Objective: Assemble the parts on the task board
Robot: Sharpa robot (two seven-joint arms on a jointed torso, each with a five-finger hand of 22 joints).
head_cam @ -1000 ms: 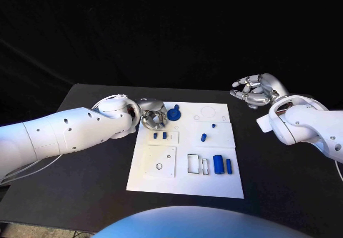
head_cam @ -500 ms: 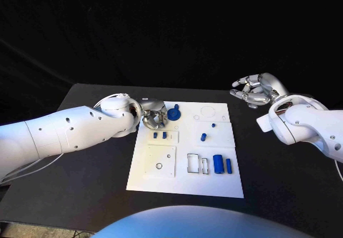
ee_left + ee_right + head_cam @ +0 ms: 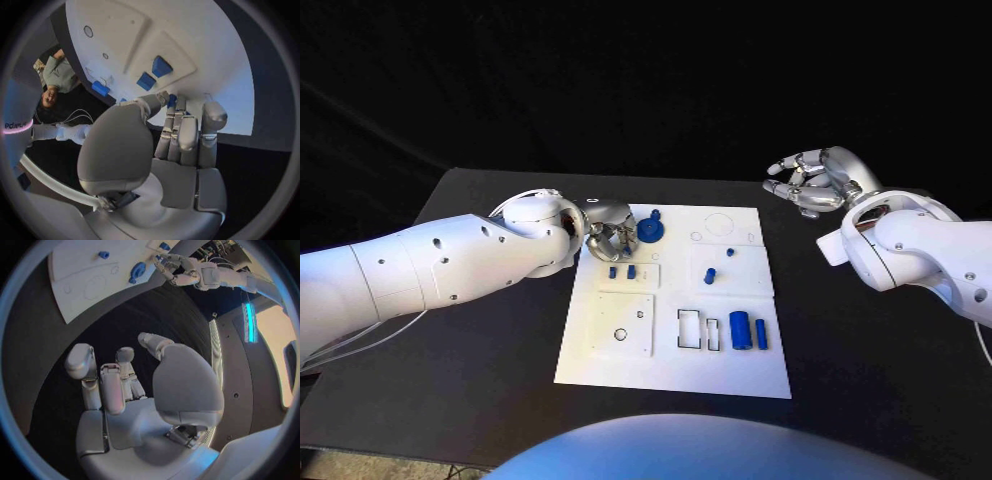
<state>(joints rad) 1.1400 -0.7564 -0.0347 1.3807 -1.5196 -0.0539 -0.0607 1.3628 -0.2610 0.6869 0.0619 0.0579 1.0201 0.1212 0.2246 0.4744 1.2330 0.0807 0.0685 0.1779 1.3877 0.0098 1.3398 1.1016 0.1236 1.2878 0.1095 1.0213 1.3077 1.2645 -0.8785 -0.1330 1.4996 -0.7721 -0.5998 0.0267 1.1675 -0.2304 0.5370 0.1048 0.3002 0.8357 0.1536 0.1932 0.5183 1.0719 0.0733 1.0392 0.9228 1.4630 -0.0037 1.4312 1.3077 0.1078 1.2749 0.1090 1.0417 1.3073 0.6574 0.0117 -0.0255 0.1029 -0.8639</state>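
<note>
Head view shows me the board (image 3: 678, 350) in the middle of the table (image 3: 473, 330), and my left hand (image 3: 609, 232) sits over its far left corner, fingers curled down beside a blue round part (image 3: 651, 229) with a stem. I cannot tell whether the fingers actually grip that part or only rest against it; the left wrist view has my fingers (image 3: 178, 135) bunched together with a sliver of blue at their tips, not enough to settle it. Two small blue parts (image 3: 622, 272) stand side by side just nearer me than that hand, another small peg (image 3: 710, 276) lies mid-board, and a thick cylinder (image 3: 740, 331) with a thinner one (image 3: 762, 334) beside it lie near the right edge, next to an outlined rectangular slot (image 3: 692, 329). My right hand (image 3: 811, 184) hangs off the board past its far right corner, above the table, fingers loosely curled and holding nothing.
</note>
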